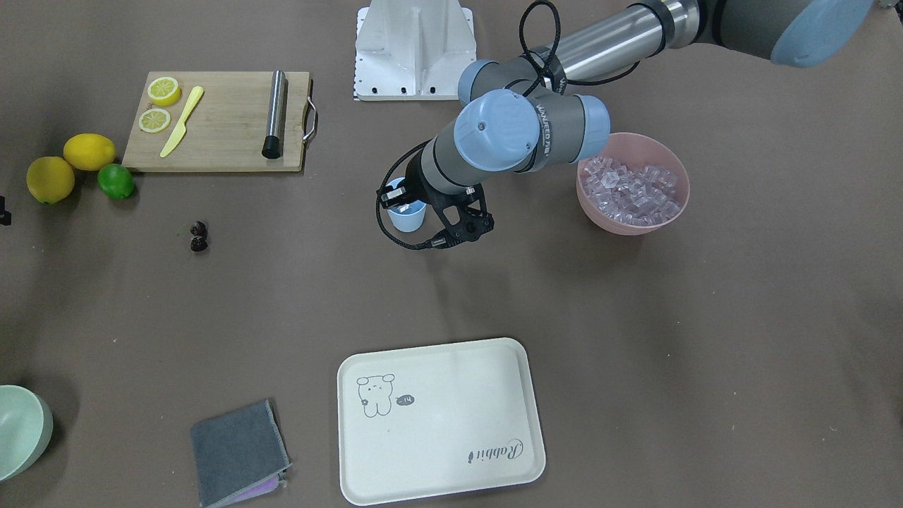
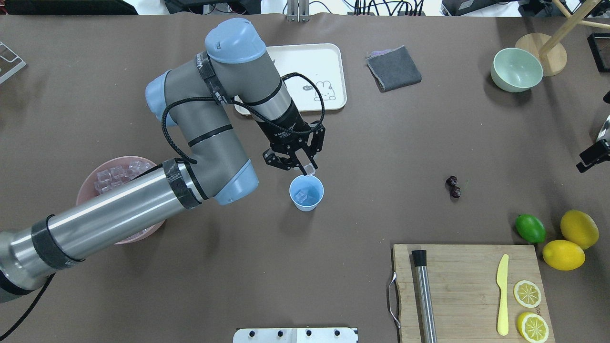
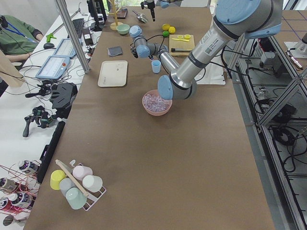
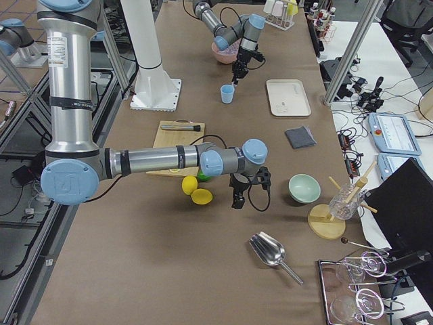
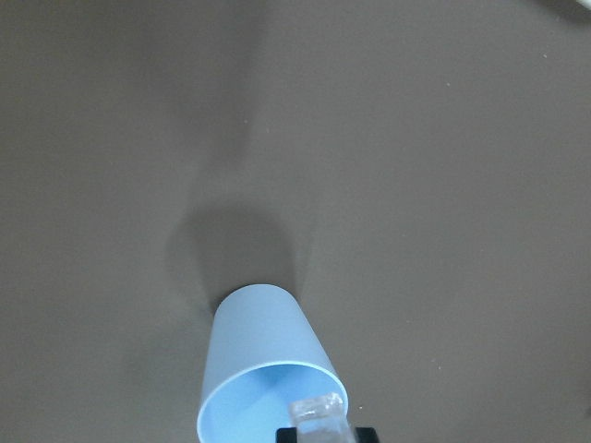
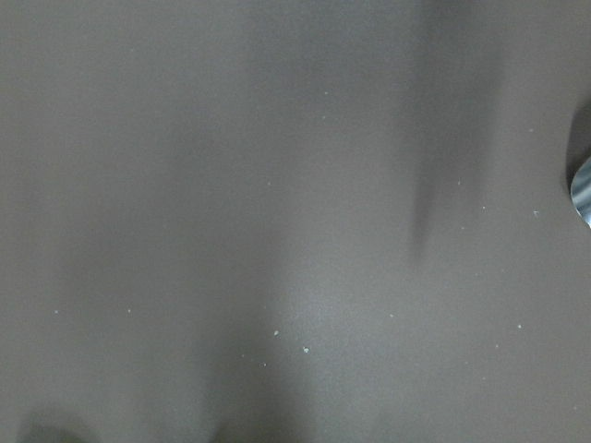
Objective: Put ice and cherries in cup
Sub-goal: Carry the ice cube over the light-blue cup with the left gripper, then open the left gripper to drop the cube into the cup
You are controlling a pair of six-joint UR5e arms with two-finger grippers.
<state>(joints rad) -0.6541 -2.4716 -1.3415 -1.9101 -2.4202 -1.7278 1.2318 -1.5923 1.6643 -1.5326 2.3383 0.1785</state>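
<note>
The light blue cup (image 2: 306, 193) stands mid-table with one ice cube (image 2: 300, 194) inside. My left gripper (image 2: 308, 168) is shut on a clear ice cube (image 5: 319, 410) and holds it just above the cup's far rim. The cup also shows in the left wrist view (image 5: 263, 365) and in the front view (image 1: 409, 219). The cherries (image 2: 453, 186) lie on the table to the cup's right, apart from it. More ice (image 2: 116, 172) fills the pink bowl (image 2: 86, 193) under my left arm. My right gripper (image 2: 593, 156) sits at the right edge; it is open.
A cutting board (image 2: 457, 286) with a metal rod, yellow knife and lemon slices lies front right. A lime (image 2: 530, 228) and two lemons sit beside it. A cream tray (image 2: 329, 62), grey cloth (image 2: 393, 67) and pale green bowl (image 2: 516, 69) lie at the far side.
</note>
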